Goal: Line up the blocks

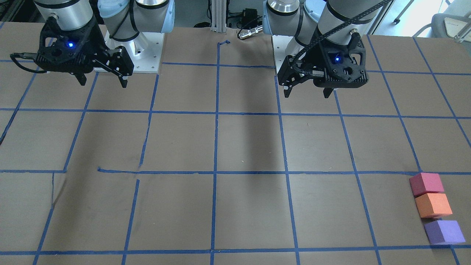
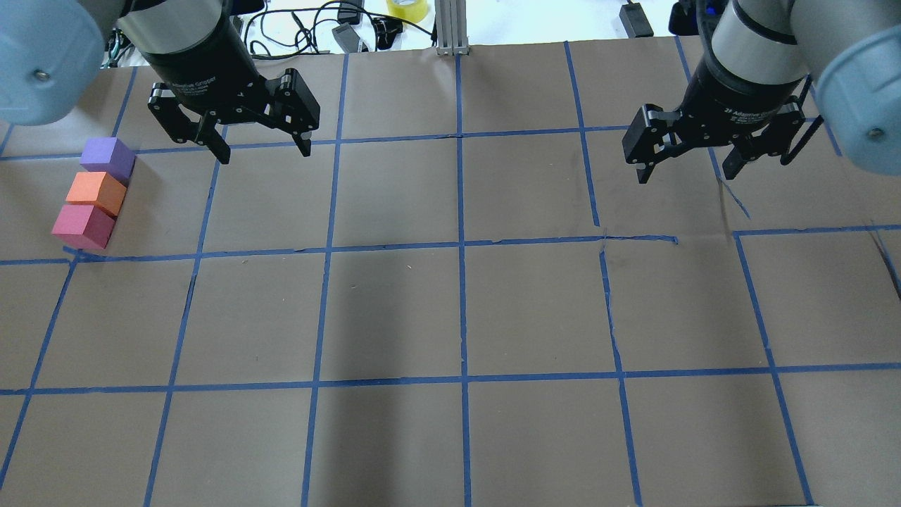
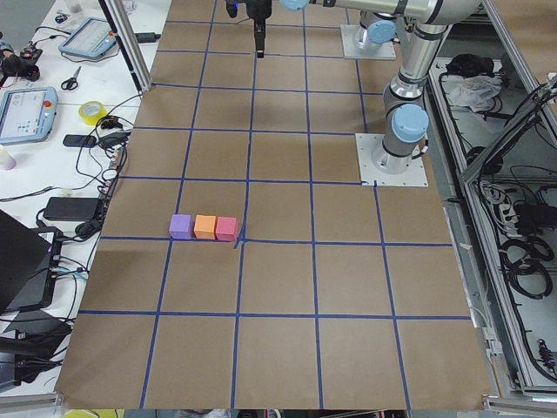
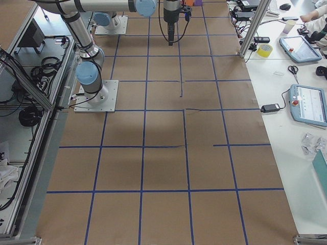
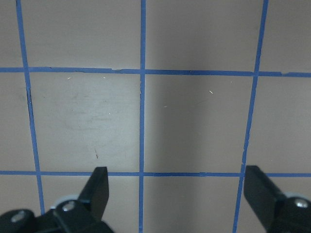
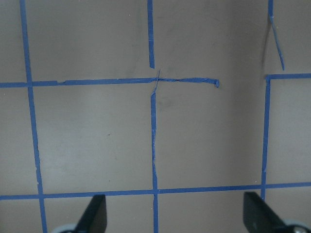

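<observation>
Three small cubes lie side by side in a line on the brown paper at the table's left end: a purple block (image 2: 107, 158), an orange block (image 2: 96, 192) and a red-pink block (image 2: 82, 225). The same three show in the front view as the red-pink block (image 1: 427, 183), the orange block (image 1: 433, 205) and the purple block (image 1: 444, 232). My left gripper (image 2: 264, 151) is open and empty, raised above the table to the right of the blocks. My right gripper (image 2: 688, 169) is open and empty, raised over the far right. Neither wrist view shows a block.
The table (image 2: 450, 317) is covered in brown paper with a blue tape grid. Cables and a yellow tape roll (image 2: 407, 8) lie beyond the far edge. In the left side view, tablets and tools (image 3: 26, 113) sit on the side bench.
</observation>
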